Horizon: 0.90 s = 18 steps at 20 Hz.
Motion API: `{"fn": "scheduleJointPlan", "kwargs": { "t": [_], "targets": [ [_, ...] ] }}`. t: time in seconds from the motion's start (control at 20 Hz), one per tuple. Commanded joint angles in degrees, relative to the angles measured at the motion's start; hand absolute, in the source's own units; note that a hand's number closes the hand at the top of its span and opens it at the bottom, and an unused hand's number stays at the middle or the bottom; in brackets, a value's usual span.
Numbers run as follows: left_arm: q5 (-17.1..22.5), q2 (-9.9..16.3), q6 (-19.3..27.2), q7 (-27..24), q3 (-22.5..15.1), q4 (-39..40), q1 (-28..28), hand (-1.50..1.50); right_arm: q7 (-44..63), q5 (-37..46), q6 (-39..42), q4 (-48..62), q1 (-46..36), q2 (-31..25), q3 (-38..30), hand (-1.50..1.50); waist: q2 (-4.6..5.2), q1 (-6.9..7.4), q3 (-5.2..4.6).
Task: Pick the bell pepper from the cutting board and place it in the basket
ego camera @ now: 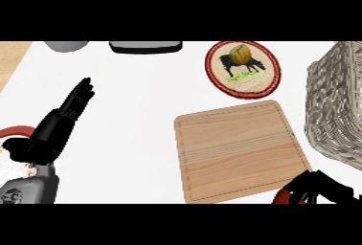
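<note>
Curling its fingers round the red bell pepper [282, 196], the right hand [322, 187] risks clipping the basket [332, 110] rim; left hand [71, 107] rests straight-fingered.

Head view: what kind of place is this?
Most likely a kitchen counter. A wooden cutting board lies on the white countertop, a wicker basket stands at its right, and a round plate with a cow picture sits behind the board.

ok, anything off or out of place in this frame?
Nothing spilled or damaged. The cutting board lies slightly askew and bare. A red item, probably the bell pepper, shows under the right hand off the board's lower right corner, not in the basket.
</note>
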Motion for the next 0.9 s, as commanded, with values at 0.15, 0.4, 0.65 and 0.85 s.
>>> {"fn": "scheduleJointPlan", "kwargs": {
  "t": [0.15, 0.4, 0.65, 0.85],
  "targets": [
    [-0.63, -0.06, 0.15, -0.75, -0.25, 0.25, -0.62, 0.0, 13.27, -2.58, 5.76, -16.83, -4.84, -1.88, -7.11, 1.5, 0.11, 0.28, -0.03],
    [-0.86, -0.17, 0.59, -0.08, -0.19, -0.09, -1.2, 0.0, 23.99, -5.8, 10.16, -12.75, -21.62, -4.75, -16.66, 1.5, 0.16, 0.98, -0.08],
    [-1.19, 0.22, 0.11, 0.66, -0.53, 0.75, -3.29, 0.0, 29.69, -8.47, 10.75, -0.84, -39.34, -9.1, -28.17, 1.5, 0.24, 1.29, 0.03],
    [-0.63, -1.73, 0.87, 2.35, -1.4, -0.41, -3.05, 0.0, 32.03, -9.7, 9.15, 6.83, -49.15, -13.42, -33.99, 1.5, 0.21, 1.46, 0.06]
  ]
}}
